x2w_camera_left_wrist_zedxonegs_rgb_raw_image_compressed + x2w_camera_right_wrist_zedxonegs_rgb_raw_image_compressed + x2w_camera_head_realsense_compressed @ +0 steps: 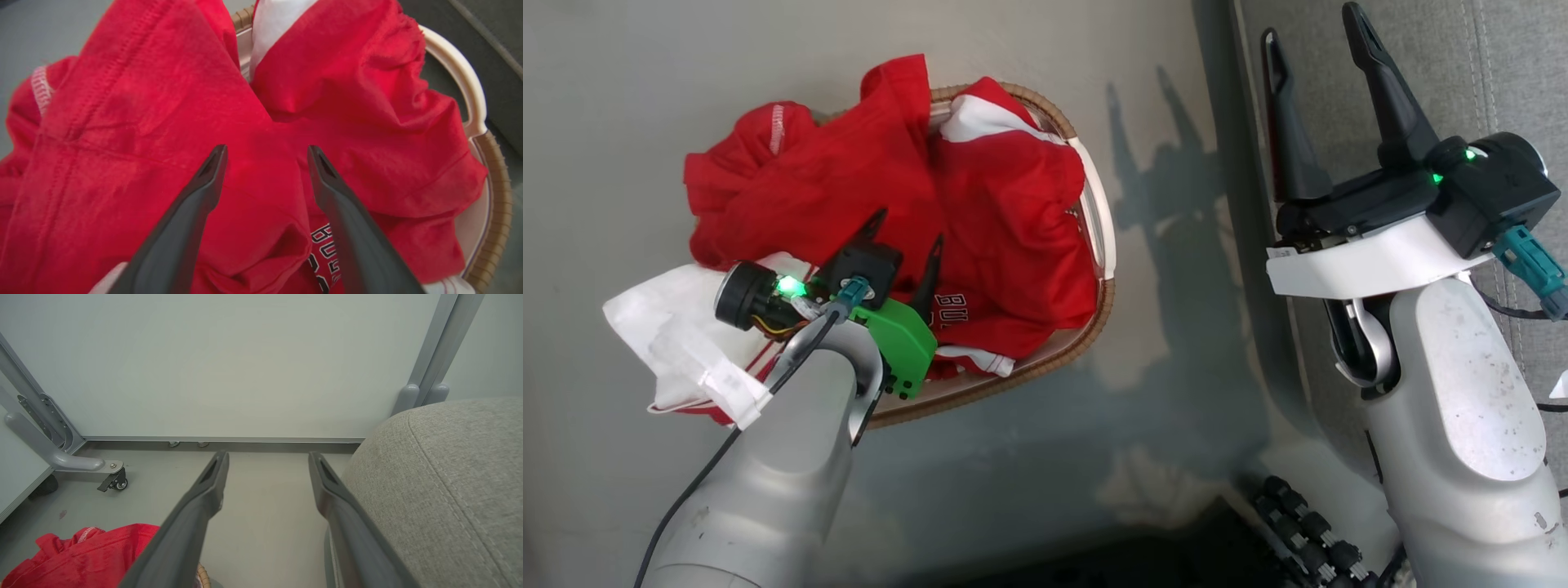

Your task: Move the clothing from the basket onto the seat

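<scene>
Red clothing (pixel 866 188) is heaped in the basket (pixel 1086 327) and spills over its left rim onto the floor. In the left wrist view the red clothing (pixel 163 122) lies crumpled, with white lettering low down, and the basket rim (pixel 496 212) curves at the right. My left gripper (pixel 907 237) hangs open just above the heap, its fingers apart with nothing between them; the same gripper (pixel 267 152) points into a fold. My right gripper (pixel 1315 41) is open and empty over the edge of the grey seat (pixel 1503 73). The seat (pixel 449 477) rises at the right of that gripper (pixel 267 457).
A white garment with red trim hangs out over the left side of the basket. A pale wall panel (pixel 224 367) with a grey frame and a castor (pixel 118 482) stands beyond the floor. Grey floor (pixel 1176 343) separates basket and seat.
</scene>
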Robot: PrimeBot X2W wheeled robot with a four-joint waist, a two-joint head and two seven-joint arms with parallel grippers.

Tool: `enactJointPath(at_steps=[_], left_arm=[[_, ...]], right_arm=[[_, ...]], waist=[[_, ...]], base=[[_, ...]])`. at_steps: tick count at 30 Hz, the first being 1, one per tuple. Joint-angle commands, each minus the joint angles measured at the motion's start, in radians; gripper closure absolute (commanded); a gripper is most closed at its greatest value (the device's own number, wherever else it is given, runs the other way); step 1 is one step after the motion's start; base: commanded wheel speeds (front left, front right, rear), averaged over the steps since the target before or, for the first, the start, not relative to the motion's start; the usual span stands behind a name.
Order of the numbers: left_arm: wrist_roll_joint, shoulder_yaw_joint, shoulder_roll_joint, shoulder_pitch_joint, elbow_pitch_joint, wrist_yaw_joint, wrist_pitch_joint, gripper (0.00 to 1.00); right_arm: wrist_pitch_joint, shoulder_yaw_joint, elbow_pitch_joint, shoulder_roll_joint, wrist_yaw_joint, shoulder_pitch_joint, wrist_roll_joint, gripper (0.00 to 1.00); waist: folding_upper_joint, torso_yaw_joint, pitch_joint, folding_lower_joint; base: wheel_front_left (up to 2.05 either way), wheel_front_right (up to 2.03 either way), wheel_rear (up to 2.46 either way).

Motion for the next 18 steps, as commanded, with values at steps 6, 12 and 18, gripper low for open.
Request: enactJointPath(at_steps=[6, 12, 18], left_arm=[[-0.034, -0.072, 0.013, -0.053, 0.089, -0.003, 0.001, 0.00], [-0.001, -0.108, 0.015, -0.101, 0.194, 0.019, 0.001, 0.00], [-0.018, -0.099, 0.001, -0.120, 0.269, 0.042, 0.001, 0.44]], right_arm=[[-0.002, 0.001, -0.008, -0.002, 0.000, -0.020, 0.011, 0.00], [-0.002, -0.002, -0.012, -0.003, 0.000, -0.028, 0.013, 0.00], [-0.002, 0.003, 0.004, -0.003, 0.000, -0.024, 0.017, 0.00]], waist=[[0.0000, -0.023, 0.058, -0.0002], [0.0000, -0.024, 0.076, -0.0002], [0.0000, -0.028, 0.061, -0.0002]], base=[[0.00, 0.00, 0.00], [0.00, 0.00, 0.00], [0.00, 0.00, 0.00]])
